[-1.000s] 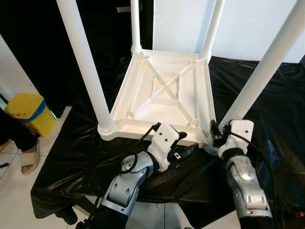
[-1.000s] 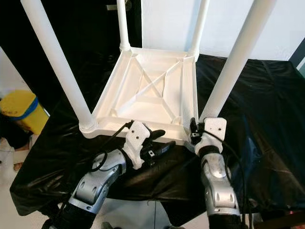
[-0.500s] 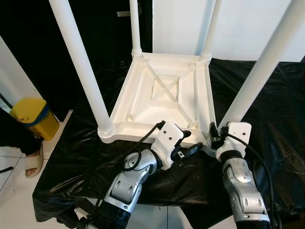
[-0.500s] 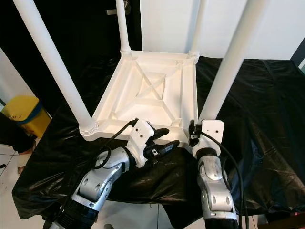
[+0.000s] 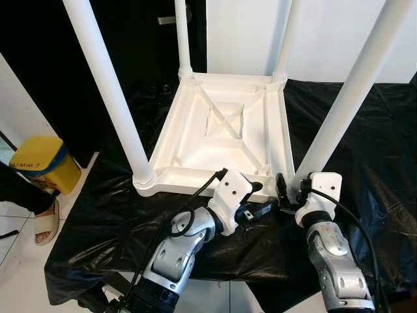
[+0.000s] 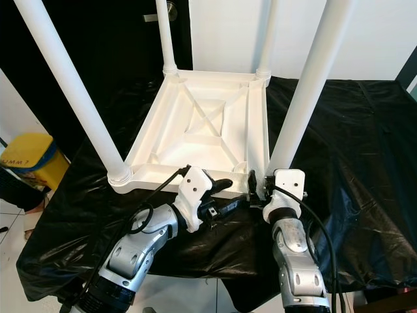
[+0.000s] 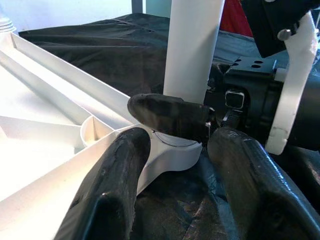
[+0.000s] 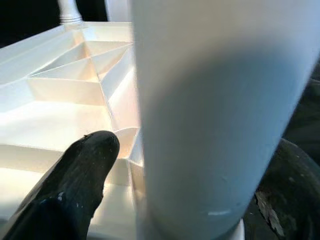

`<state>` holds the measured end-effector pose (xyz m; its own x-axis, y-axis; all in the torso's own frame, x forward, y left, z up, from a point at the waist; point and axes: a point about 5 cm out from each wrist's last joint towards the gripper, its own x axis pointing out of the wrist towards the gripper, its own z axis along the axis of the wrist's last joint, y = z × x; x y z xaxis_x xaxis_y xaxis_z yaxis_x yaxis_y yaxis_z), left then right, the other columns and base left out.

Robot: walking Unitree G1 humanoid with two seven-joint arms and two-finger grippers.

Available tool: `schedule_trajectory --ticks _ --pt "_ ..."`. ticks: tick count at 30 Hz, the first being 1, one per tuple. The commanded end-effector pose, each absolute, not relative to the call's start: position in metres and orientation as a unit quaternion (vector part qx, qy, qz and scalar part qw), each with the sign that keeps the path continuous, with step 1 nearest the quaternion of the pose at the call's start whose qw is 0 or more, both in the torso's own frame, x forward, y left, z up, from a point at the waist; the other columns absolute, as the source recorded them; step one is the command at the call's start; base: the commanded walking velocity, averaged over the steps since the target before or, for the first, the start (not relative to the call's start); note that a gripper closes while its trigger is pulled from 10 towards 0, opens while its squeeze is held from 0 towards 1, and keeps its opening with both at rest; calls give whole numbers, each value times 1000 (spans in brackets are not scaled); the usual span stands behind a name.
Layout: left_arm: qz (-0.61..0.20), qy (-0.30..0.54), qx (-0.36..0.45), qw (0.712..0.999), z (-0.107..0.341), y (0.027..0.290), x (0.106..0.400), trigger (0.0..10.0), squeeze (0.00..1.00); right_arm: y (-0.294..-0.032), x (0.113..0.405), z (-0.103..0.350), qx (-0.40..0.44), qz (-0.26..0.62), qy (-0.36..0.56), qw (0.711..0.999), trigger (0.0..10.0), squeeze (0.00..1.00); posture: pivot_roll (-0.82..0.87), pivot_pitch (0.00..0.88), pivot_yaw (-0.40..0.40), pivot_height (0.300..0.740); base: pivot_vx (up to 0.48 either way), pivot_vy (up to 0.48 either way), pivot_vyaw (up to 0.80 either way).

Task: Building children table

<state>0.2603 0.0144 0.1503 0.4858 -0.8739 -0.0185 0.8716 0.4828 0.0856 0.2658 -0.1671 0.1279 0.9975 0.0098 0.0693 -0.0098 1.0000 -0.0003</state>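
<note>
A white children's table lies upside down on a black-covered surface, its four legs pointing up. My right gripper is at the base of the near-right leg, open, with a finger on either side of that leg; one finger stands a little off it. My left gripper is open beside the table's near-right corner, at the front rim. Its two fingers point at the leg base, where a right-gripper finger crosses in front.
The black sheet hangs over the surface's front and left edges. On the floor at the left are a yellow bin and a person's sandalled foot. The near-left leg rises close to my left arm.
The camera has shifted slightly. My right gripper has barely moved at the near-right leg's base. The left gripper has edged a little toward that corner.
</note>
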Motion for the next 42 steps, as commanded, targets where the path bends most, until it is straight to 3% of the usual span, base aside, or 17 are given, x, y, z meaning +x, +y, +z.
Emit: schedule_trajectory --ticks 1,3,7,9,10,11,12,18,19,21,22,32,42 --pt "-493 -9 41 869 147 14 261 10000 0 -172 265 129 -7 48 -36 998 10000 0 -277 61 36 740 0 0 0" --pt "-493 -9 41 869 147 14 261 10000 0 -172 265 129 -7 48 -36 998 10000 0 -277 61 36 740 0 0 0" --pt "-504 -9 40 863 148 11 263 10000 0 -182 278 133 -54 161 -36 985 10000 0 -313 81 74 740 0 0 0" --pt "-507 -8 41 861 148 12 263 10000 0 -183 282 132 -66 174 -35 982 10000 0 -317 87 87 740 0 0 0" --pt "-511 -8 42 859 148 12 263 10000 0 -184 284 131 -70 179 -34 981 2353 0 -317 88 89 740 0 0 0" --pt "-511 -8 42 859 148 12 263 10000 0 -184 284 131 -70 179 -34 981 2353 0 -317 88 89 740 0 0 0" --pt "-514 -7 43 857 148 13 263 10000 0 -184 285 131 -71 177 -35 981 0 0 -318 91 101 740 0 0 0" --pt "-528 -1 48 848 148 14 262 10000 0 -183 283 131 -61 171 -40 983 0 0 -344 103 139 740 0 0 0" --pt "-534 -1 49 844 148 12 262 10000 0 -184 281 130 -59 170 -38 983 4078 0 -357 106 151 740 0 0 0" --pt "-538 -1 49 842 148 11 262 10000 0 -184 280 130 -58 170 -36 983 4078 0 -361 107 154 740 0 0 0" --pt "-544 0 49 838 148 9 262 10000 0 -184 279 128 -55 170 -34 983 10000 0 -382 111 168 740 0 0 0" --pt "-581 3 52 813 148 0 260 10000 0 -188 275 123 -58 167 -35 984 10000 0 -449 118 217 740 0 0 0" --pt "-598 4 51 800 149 -5 259 10000 0 -191 271 126 -63 154 -40 985 10000 0 -451 112 216 740 0 0 0"
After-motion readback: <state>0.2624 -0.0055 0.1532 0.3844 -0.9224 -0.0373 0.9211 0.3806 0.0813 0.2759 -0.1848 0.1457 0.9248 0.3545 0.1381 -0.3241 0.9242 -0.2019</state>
